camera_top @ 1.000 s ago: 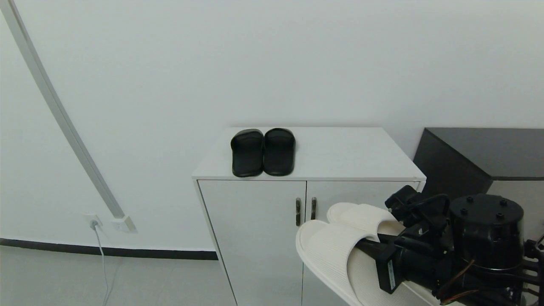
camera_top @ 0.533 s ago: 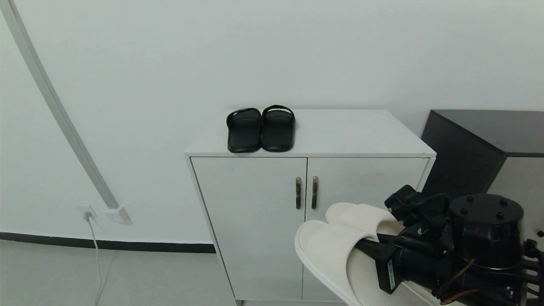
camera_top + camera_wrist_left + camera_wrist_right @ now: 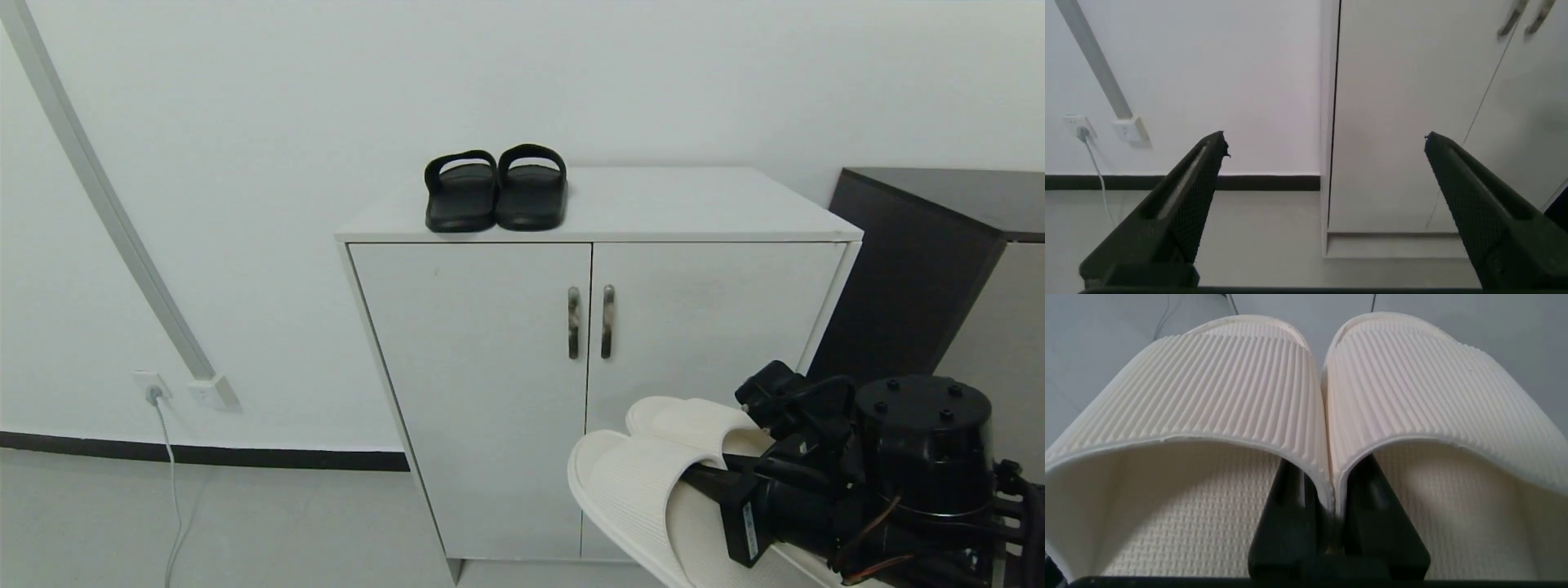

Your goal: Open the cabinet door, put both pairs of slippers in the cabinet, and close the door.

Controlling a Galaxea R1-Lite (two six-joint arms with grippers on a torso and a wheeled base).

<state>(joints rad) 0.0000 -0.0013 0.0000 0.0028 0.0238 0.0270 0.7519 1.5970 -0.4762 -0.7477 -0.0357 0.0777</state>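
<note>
Your right fingers (image 3: 1290, 508) are closed on the pair of white slippers (image 3: 1237, 388). They pinch the two inner strap walls together, so both slippers ride in one grasp with their toes pointing away from the wrist. Your left fingers (image 3: 1180, 216) are spread wide with nothing between them, and they face the lower left side of the white cabinet (image 3: 1404, 122) from some way off.

I judge the step in hand to be opening the door. Both doors are shut, so no slipper can go in yet. The left door handle (image 3: 574, 322) and right door handle (image 3: 607, 321) stand upright, just beside each other at the middle seam. For the next move, raise the free left fingers to a handle, close them around it and pull along the hinge arc.

The right arm sits low in front of the right door, so the white slippers may foul that door's swing. The left door looks the safer choice. The pair of black slippers (image 3: 495, 189) waits on the cabinet top near its front edge, side by side.
</note>
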